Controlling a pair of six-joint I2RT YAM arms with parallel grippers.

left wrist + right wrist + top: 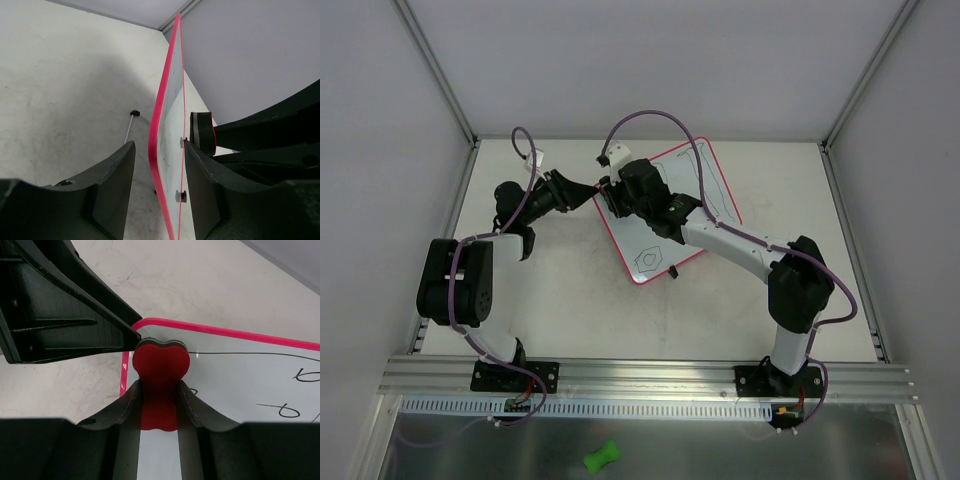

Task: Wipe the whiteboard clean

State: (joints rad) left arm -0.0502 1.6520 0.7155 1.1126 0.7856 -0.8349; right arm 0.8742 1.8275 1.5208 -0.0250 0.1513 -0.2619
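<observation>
Whiteboard (712, 175): on the table (560, 290), far middle, turned at a slant, with a pink frame all round.
Doodles (650, 258): a black hexagon by the near corner, with loops and long lines across the rest.
Left tool (159, 145): comes in from the left and stands open astride the whiteboard's left edge. One finger (200, 180) looks to be against the face, and the other is just off the frame.
Right tool (159, 385): clamped on a red eraser (160, 360).
Eraser: pressed on the whiteboard at its left corner, tip just beside the left tool.
Edge: raised off the table.
</observation>
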